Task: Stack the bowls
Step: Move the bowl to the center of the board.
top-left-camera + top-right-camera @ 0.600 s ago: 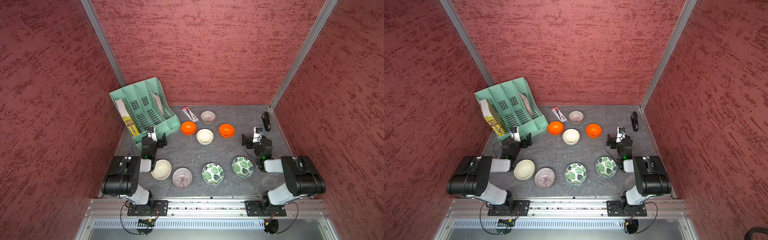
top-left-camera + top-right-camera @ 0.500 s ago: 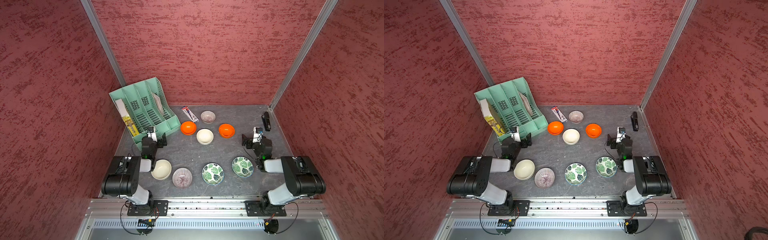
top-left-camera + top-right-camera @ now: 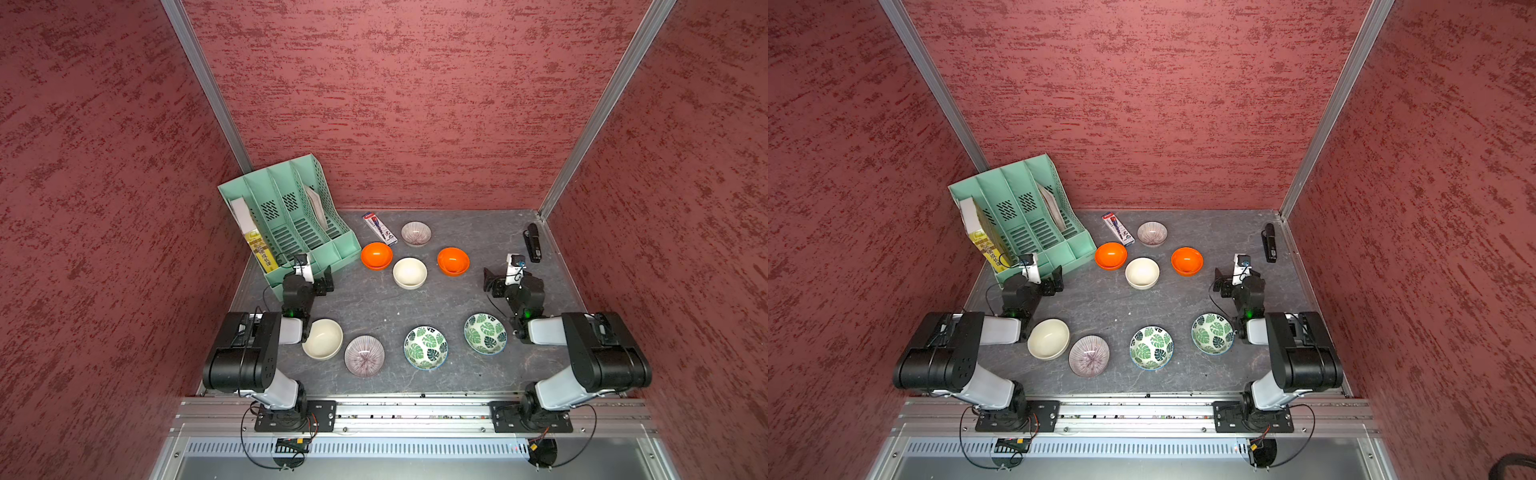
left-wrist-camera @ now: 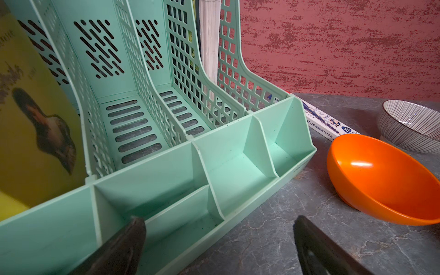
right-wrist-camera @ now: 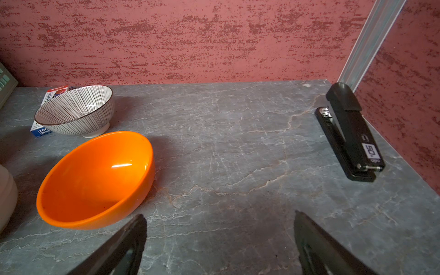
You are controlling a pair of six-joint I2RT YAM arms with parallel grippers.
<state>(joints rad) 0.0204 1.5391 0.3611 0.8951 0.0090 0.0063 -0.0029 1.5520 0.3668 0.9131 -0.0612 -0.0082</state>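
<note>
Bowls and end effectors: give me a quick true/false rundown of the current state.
1. No bowl is nested in another. True.
2. The left end effector grips an orange bowl. False: it is open and empty, and that bowl sits untouched on the table.
3. The two leaf-pattern bowls sit side by side in the near row. True.
4. The stapler is in the green file rack. False: it lies on the table by the right wall.
5. The right end effector is shut. False: it is open and empty.
6. A cream bowl sits between that orange bowl and the other orange bowl. True.
</note>
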